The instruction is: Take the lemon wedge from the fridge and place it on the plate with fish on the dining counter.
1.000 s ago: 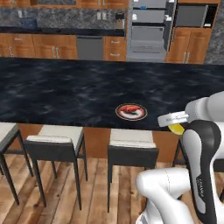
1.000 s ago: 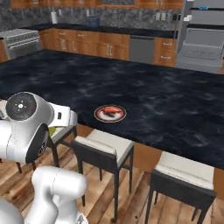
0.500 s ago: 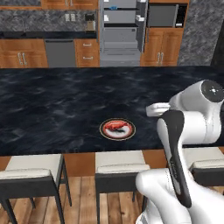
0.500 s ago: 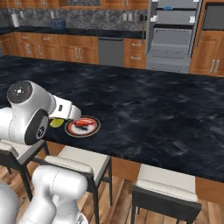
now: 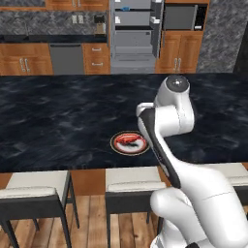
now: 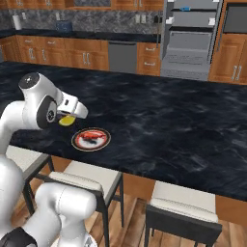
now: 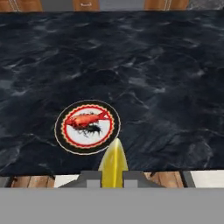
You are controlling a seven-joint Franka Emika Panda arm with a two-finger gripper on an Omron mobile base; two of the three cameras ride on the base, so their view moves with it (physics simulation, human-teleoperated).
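Note:
My gripper (image 6: 68, 117) is shut on the lemon wedge (image 6: 64, 121), a small yellow crescent. It hangs over the near part of the dining counter (image 6: 169, 125), just right of the plate with fish (image 6: 90, 139) and a little above it. Looking along the hand, the lemon wedge (image 7: 113, 162) sticks out between the fingertips (image 7: 89, 177), its point close to the near rim of the plate with fish (image 7: 87, 127). The plate with fish (image 5: 130, 143) lies near the counter's front edge, left of my arm. The fridge (image 5: 135, 34) stands open at the back of the room.
Padded stools (image 5: 34, 186) (image 6: 87, 176) are tucked under the counter's near edge. Wooden kitchen cabinets (image 5: 24, 60) and a dishwasher (image 6: 123, 57) line the far wall. An oven (image 5: 179, 17) sits right of the fridge. Bare black counter (image 7: 166, 78) spreads beyond and beside the plate.
The whole scene has slid as the base drove closer to the counter and turned a little right, so the plate is now in front of me. The hand has swung in over the counter towards the plate, still holding the wedge.

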